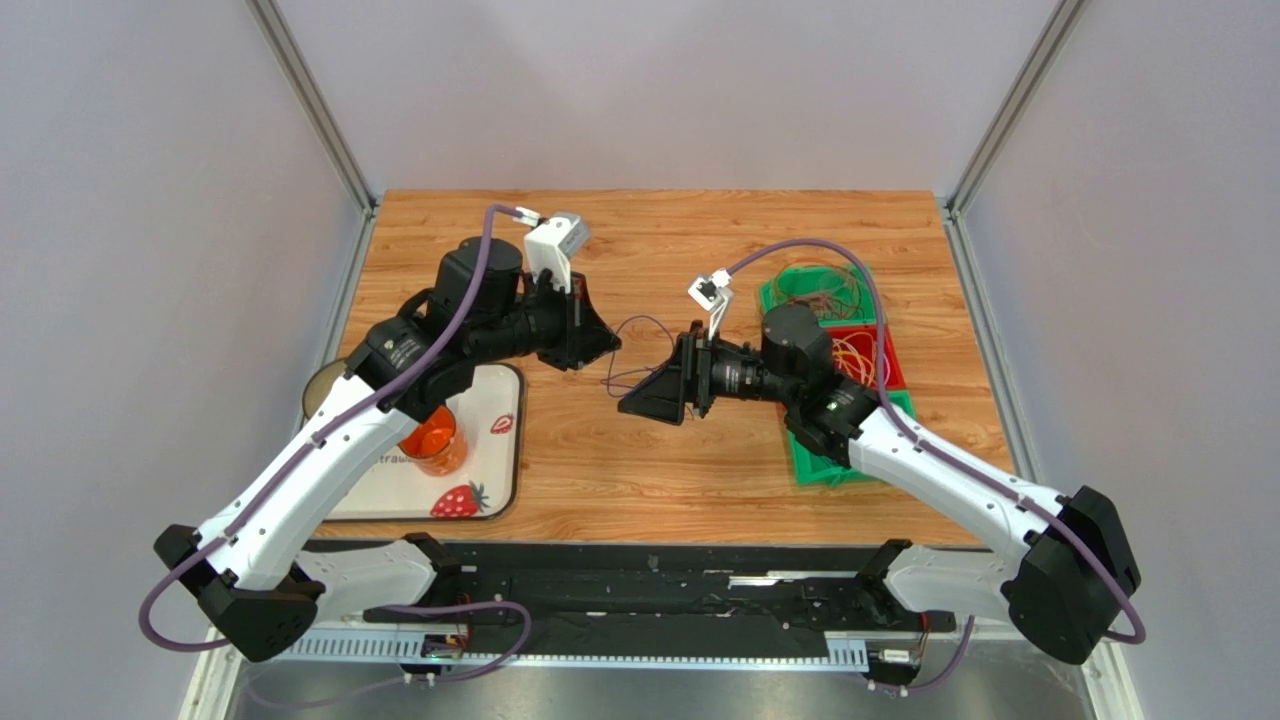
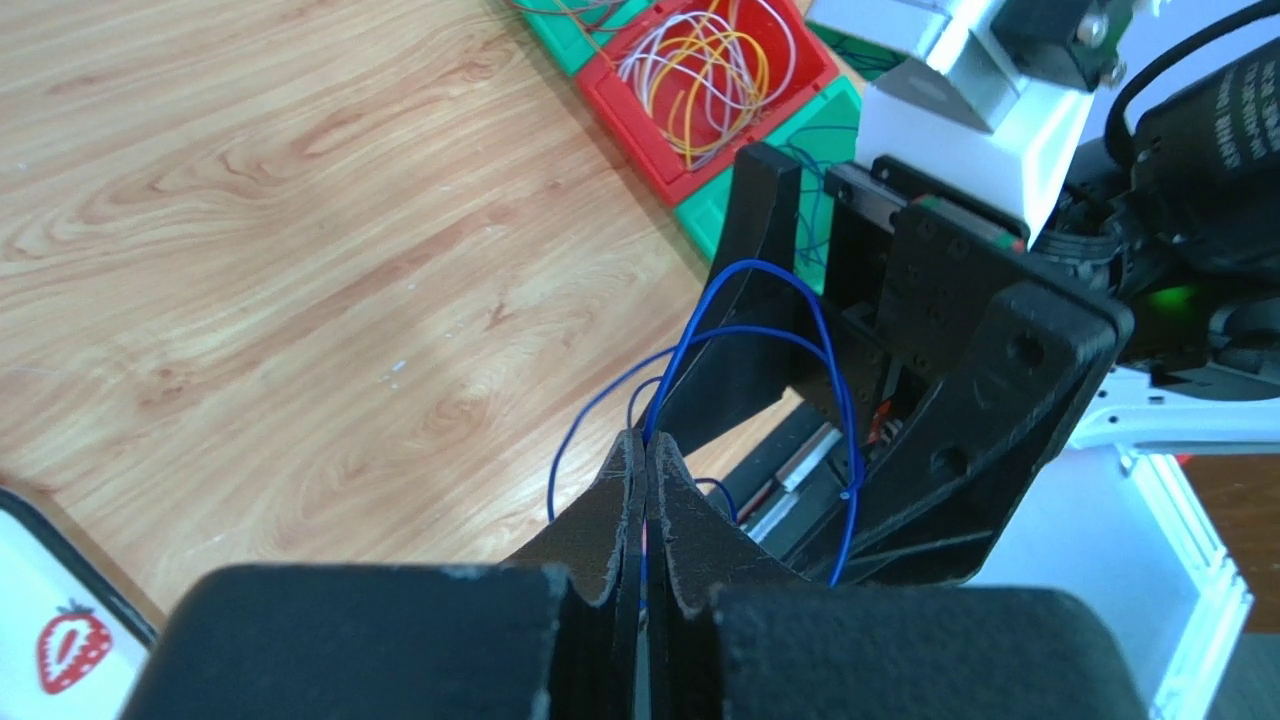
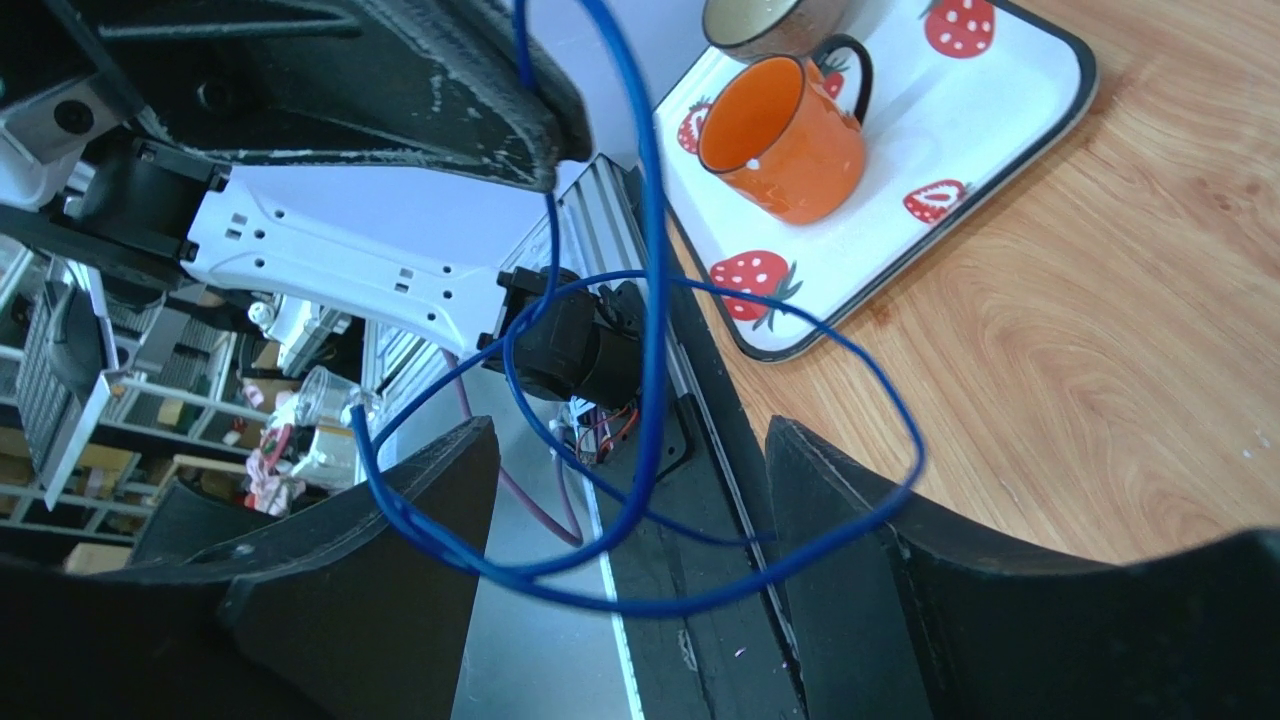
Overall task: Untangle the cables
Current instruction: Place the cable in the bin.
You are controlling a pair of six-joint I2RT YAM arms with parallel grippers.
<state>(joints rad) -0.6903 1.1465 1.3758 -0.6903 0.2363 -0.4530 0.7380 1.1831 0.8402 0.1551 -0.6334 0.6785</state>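
Observation:
A thin blue cable (image 1: 649, 320) hangs in loops between my two grippers above the middle of the table. My left gripper (image 1: 598, 342) (image 2: 646, 438) is shut on one strand of the blue cable (image 2: 846, 450), which rises out of the pinched tips. My right gripper (image 1: 649, 398) (image 3: 624, 443) faces it, jaws wide open. Loops of the blue cable (image 3: 676, 606) run across the gap and drape over both of its fingers, unpinched. More cables (image 2: 699, 68), white, orange and yellow, lie coiled in a red bin (image 1: 887, 368) behind the right gripper.
The red bin sits between two green bins on the right side of the table. At the left, a strawberry-print tray (image 1: 489, 450) (image 3: 962, 150) carries an orange mug (image 1: 431, 438) (image 3: 789, 135), with a bowl (image 1: 323, 387) beside it.

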